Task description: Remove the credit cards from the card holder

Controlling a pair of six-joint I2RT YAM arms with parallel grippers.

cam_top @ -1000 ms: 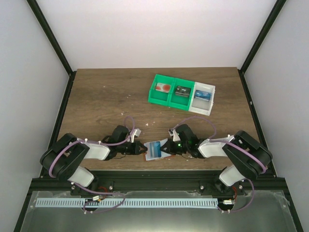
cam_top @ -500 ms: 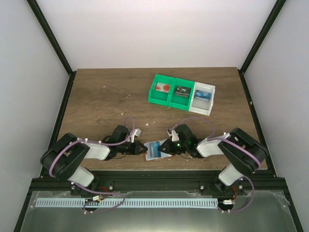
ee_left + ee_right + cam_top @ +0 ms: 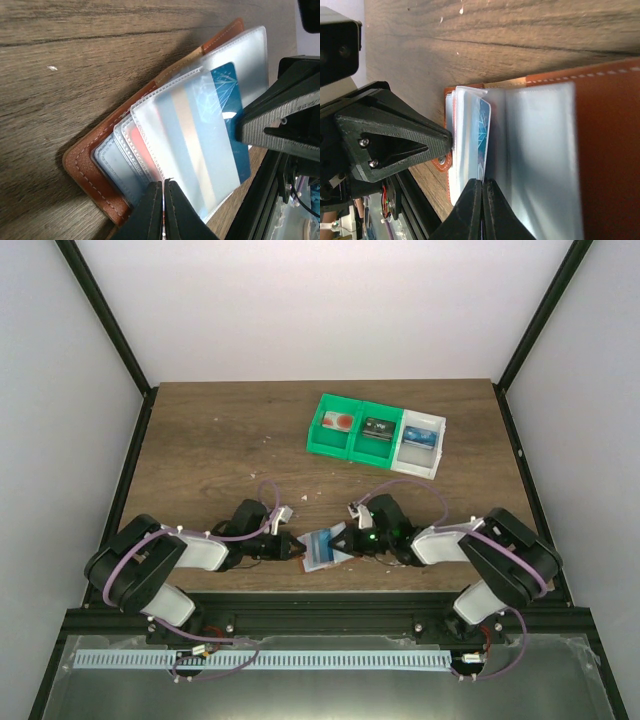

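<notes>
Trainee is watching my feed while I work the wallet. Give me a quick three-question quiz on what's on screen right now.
1. True or false: the card holder is folded shut.
2. Which colour is the card poking out of a clear sleeve? A green, B blue, C black.
3. Fill in: the ___ gripper pinches that card's end.
Key: 1 false, it lies open on the table between the left gripper and right gripper. 2 B, the blue card. 3 right.
</notes>
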